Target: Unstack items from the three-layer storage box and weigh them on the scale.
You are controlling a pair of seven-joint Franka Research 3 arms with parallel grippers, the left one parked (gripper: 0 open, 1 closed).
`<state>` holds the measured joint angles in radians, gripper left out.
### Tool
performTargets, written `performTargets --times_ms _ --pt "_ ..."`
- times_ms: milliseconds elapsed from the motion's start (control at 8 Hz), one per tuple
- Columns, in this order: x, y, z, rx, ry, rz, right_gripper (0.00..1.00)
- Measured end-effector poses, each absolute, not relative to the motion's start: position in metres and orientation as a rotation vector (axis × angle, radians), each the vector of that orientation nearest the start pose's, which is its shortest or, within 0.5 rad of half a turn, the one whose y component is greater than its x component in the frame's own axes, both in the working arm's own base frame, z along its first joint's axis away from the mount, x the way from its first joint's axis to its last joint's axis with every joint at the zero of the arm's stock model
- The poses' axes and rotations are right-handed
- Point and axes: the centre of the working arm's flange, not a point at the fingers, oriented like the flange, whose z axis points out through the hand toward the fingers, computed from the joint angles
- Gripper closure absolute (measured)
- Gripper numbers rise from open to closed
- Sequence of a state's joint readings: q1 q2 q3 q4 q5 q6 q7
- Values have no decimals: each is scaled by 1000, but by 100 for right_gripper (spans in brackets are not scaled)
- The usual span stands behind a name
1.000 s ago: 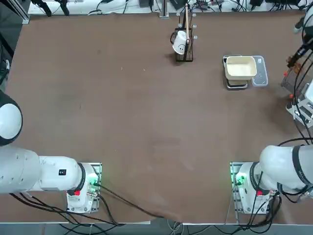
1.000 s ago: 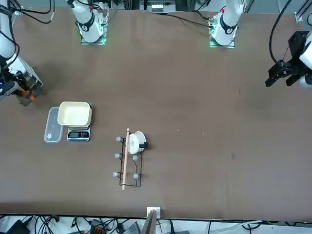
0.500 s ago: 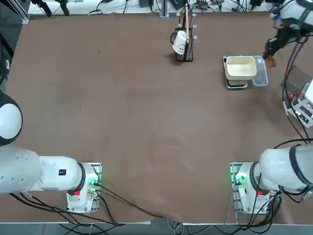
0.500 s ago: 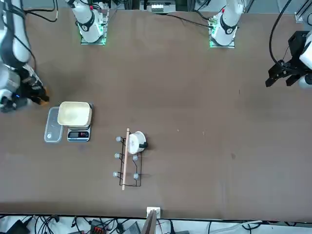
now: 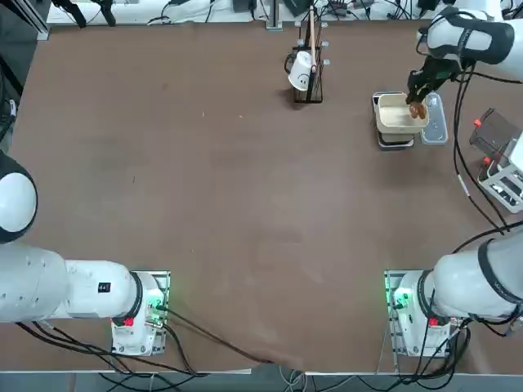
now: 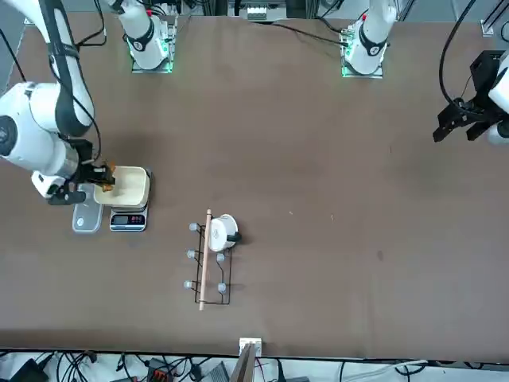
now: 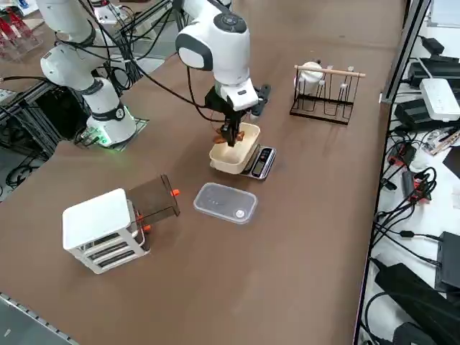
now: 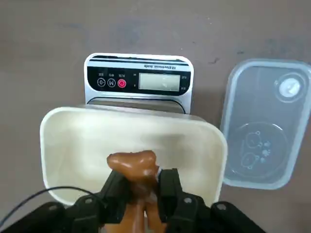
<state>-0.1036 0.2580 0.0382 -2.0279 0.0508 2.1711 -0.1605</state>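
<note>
Tabletop: right gripper (image 8: 141, 187) holds ginger-like piece (image 8: 133, 167) level above bowl (image 8: 73, 141).

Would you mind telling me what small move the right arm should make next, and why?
Probably lower a little and open the jaws. The right gripper holds a brown ginger-like piece directly above the cream bowl sitting on the scale, so a release should drop it in for weighing.

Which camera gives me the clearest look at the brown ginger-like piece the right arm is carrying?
The right wrist view: the small brown ginger-like piece sits clamped in the right tool, above the cream square bowl. Top, front and right side views show only a brown speck at the tool.
</note>
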Motion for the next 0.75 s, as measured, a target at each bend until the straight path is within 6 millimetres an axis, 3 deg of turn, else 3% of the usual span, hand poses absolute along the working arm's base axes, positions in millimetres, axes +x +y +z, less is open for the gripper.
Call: performTargets --times_ms 250,625,750 --pt "583 -39 313 -3074 -71 129 63" --pt "588 -41 318 -3081 -20 75 11" --pt "587 -41 318 -3080 -31 87 0"
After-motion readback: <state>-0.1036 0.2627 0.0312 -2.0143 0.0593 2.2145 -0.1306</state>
